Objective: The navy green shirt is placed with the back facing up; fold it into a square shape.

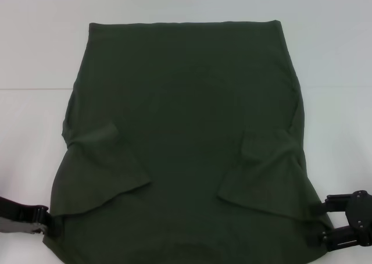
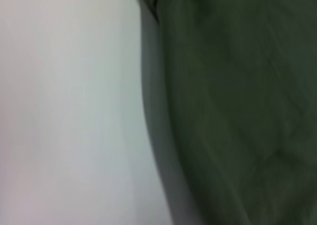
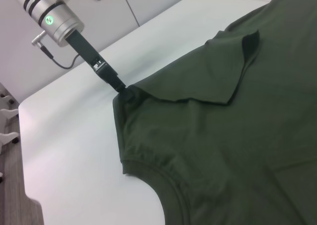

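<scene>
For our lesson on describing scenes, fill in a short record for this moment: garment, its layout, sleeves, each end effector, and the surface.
garment: shirt, dark green, plain side up
layout: spread flat, hem far from the robot, collar near
sleeves: both folded inward onto the body
left end effector: at the shirt's near left shoulder
right end effector: at the shirt's near right shoulder
surface: white table

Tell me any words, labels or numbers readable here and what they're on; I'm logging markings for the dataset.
None can be read.
shirt: plain back up, no print or tag showing.
left gripper: the arm above it carries a small white label, too small to read, and a green lit dot, not a character.
right gripper: no markings visible.
table: blank.
</scene>
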Tool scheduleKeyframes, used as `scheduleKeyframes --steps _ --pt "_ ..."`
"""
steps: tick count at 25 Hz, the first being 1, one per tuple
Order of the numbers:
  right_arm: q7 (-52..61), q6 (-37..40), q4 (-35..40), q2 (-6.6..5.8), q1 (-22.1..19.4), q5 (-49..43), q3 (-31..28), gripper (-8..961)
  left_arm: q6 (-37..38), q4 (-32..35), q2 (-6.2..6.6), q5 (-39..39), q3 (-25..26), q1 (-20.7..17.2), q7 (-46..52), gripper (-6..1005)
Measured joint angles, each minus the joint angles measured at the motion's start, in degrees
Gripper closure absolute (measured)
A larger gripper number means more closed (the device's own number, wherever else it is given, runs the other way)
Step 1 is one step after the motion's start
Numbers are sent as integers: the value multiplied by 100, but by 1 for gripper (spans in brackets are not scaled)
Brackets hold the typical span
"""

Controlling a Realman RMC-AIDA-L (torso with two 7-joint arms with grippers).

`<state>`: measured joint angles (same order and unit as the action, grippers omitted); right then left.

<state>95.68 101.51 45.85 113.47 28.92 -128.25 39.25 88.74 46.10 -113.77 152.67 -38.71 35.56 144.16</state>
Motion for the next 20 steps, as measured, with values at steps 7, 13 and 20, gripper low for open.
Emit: scheduleKeyframes --steps 7,13,20 --pt "289 32 484 -88 -20 -34 -35 46 29 1 6 -46 24 -6 -86 963" --pt "2343 167 1659 -221 50 -336 -137 46 30 20 22 -75 25 8 -168 963" --pt "4530 781 1880 -248 503 -1339 -151 47 63 23 25 -95 32 44 -322 962"
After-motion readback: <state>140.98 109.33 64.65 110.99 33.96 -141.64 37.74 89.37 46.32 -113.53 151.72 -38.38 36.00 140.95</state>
